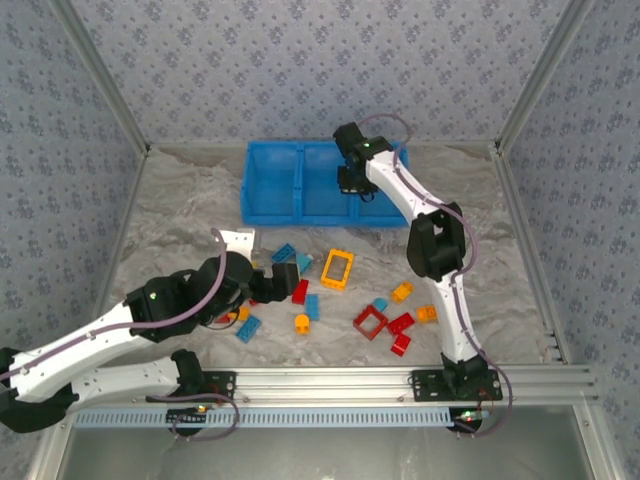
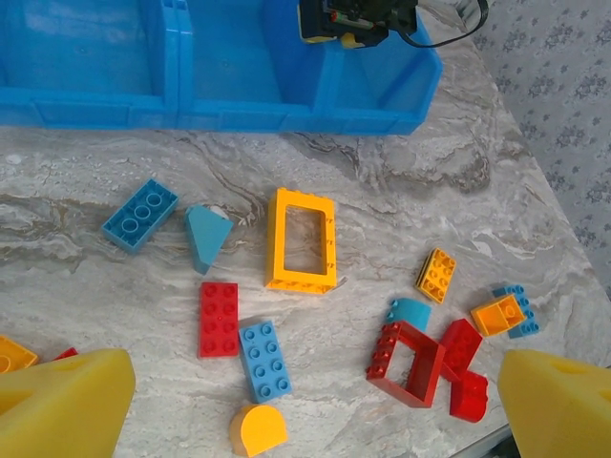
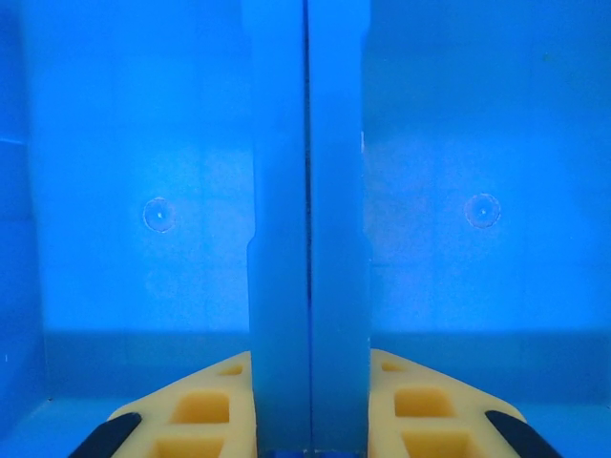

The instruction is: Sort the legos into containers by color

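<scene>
The legos lie loose on the marble table: a yellow frame [image 2: 301, 239], a red frame [image 2: 409, 363], a red brick [image 2: 219, 318], a light blue brick [image 2: 264, 359], a yellow rounded piece [image 2: 258, 429] and others. My left gripper [image 2: 310, 420] hovers open above them, nothing between its yellow fingers [image 2: 67, 405]. In the top view it sits at the pile's left [image 1: 285, 275]. The blue tray of containers [image 1: 270, 213] stands at the back. My right gripper [image 3: 307, 420] is down inside it, its fingers pressed on either side of the divider wall [image 3: 307, 239] between the middle and right compartments.
More bricks lie right of the red frame: a yellow one [image 2: 436, 275], an orange one [image 2: 500, 314] and red ones [image 2: 463, 367]. A blue brick [image 2: 140, 214] and a blue wedge [image 2: 206, 237] lie nearer the tray. Patterned walls close in the table.
</scene>
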Controlling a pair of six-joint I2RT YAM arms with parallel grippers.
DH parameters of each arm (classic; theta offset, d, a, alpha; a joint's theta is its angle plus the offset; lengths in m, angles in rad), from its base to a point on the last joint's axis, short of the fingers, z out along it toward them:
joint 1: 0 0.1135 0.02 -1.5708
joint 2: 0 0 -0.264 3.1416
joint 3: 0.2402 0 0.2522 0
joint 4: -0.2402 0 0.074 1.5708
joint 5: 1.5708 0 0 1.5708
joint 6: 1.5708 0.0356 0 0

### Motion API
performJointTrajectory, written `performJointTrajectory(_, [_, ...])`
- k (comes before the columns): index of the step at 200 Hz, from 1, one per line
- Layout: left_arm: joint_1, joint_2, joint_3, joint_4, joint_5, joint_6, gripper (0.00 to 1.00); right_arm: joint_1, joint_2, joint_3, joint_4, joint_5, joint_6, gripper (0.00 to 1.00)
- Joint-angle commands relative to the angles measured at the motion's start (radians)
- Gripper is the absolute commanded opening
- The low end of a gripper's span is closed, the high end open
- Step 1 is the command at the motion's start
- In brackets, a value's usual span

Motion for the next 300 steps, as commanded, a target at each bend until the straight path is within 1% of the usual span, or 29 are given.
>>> performJointTrajectory(1, [-0.007, -0.016, 0.004, -0.049, -0.042, -0.029, 0.98, 0.012, -0.040, 0.053, 0.019, 0.013, -0.005, 0.35])
performJointTrajectory(17, [-0.007, -0.015, 0.012, -0.079, -0.059, -0.046, 0.98, 0.013, -0.092, 0.057, 0.016, 0.025, -0.022, 0.45])
performJointTrajectory(30, [-0.007, -0.009, 0.018, -0.101, -0.068, -0.057, 0.98, 0.013, -0.149, 0.057, 0.011, 0.038, -0.037, 0.50])
performJointTrajectory(44, [-0.006, 0.002, 0.029, -0.118, -0.066, -0.058, 0.98, 0.018, -0.227, 0.044, 0.011, 0.048, -0.054, 0.53])
performJointTrajectory(56, [-0.006, 0.016, 0.043, -0.135, -0.066, -0.057, 0.98, 0.033, -0.312, -0.003, 0.031, 0.052, -0.073, 0.53])
performJointTrajectory(68, [-0.006, 0.028, 0.059, -0.155, -0.070, -0.053, 0.98, 0.058, -0.416, -0.075, 0.068, 0.052, -0.094, 0.54])
performJointTrajectory(93, [-0.001, 0.029, 0.083, -0.181, -0.071, -0.043, 0.98, 0.131, -0.655, -0.303, 0.142, 0.077, -0.110, 0.55])
performJointTrajectory(109, [0.011, 0.021, 0.092, -0.198, -0.062, -0.042, 0.98, 0.184, -0.813, -0.463, 0.178, 0.082, -0.097, 0.57])
performJointTrajectory(134, [0.034, 0.003, 0.099, -0.230, -0.036, -0.047, 0.98, 0.266, -1.037, -0.681, 0.214, 0.056, -0.068, 0.58])
performJointTrajectory(154, [0.049, -0.007, 0.104, -0.256, -0.024, -0.051, 0.98, 0.345, -1.177, -0.809, 0.201, 0.078, -0.039, 0.58])
performJointTrajectory(191, [0.063, -0.016, 0.103, -0.296, -0.013, -0.056, 0.98, 0.443, -1.399, -1.013, 0.168, 0.083, 0.065, 0.58])
performJointTrajectory(213, [0.065, -0.018, 0.087, -0.305, -0.002, -0.066, 0.98, 0.510, -1.503, -1.136, 0.177, 0.091, 0.120, 0.58])
performJointTrajectory(235, [0.065, -0.021, 0.066, -0.305, 0.015, -0.083, 0.98, 0.562, -1.560, -1.182, 0.121, 0.131, 0.170, 0.58])
performJointTrajectory(282, [0.066, -0.008, 0.028, -0.290, 0.039, -0.100, 0.98, 0.632, -1.589, -1.225, 0.021, 0.212, 0.285, 0.57])
performJointTrajectory(300, [0.066, 0.002, 0.023, -0.266, 0.052, -0.097, 0.98, 0.635, -1.574, -1.222, -0.085, 0.277, 0.383, 0.57])
